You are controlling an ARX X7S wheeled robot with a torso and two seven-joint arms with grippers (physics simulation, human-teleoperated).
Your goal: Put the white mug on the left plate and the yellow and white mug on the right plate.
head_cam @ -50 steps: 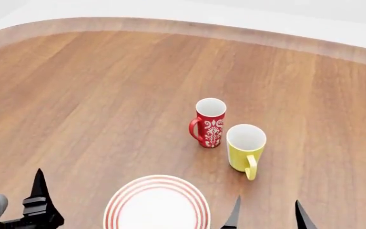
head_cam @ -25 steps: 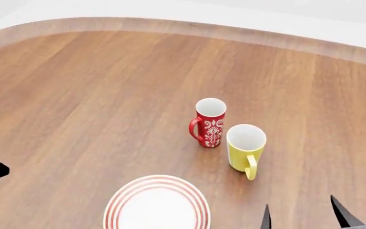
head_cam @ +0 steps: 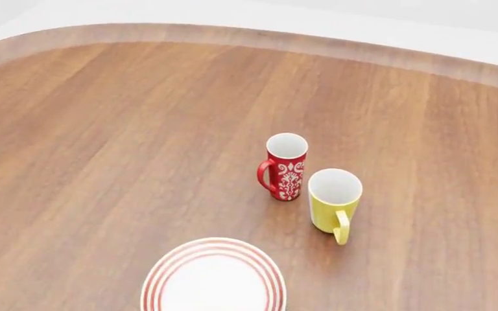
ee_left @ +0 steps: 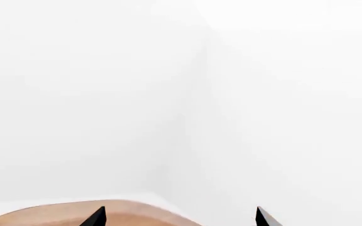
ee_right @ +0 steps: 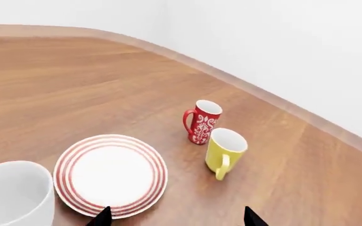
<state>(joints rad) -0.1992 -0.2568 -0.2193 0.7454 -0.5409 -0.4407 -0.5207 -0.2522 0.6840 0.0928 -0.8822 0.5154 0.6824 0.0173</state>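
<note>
The yellow and white mug [head_cam: 334, 201] stands upright on the wooden table, handle toward me; the right wrist view also holds this yellow and white mug [ee_right: 224, 147]. The white mug [ee_right: 11, 193] shows only in the right wrist view, beside a red-ringed plate [ee_right: 111, 174]. That plate [head_cam: 213, 278] lies at the head view's near edge. I cannot tell whether it is the left plate or the right plate; no other plate shows. My right gripper [ee_right: 177, 219] is open above the table, short of the plate and mugs. My left gripper [ee_left: 179, 219] is open, facing a white wall. Neither gripper shows in the head view.
A tall red mug with a white pattern [head_cam: 284, 166] stands just behind and left of the yellow mug, almost touching it. The table's curved far edge [head_cam: 258, 35] meets a white wall. In the left wrist view only a strip of table edge [ee_left: 124, 212] shows.
Both grippers have left the head view: the left went out past the left edge, the right slid right and down out of frame. The mugs and plate have not moved.
</note>
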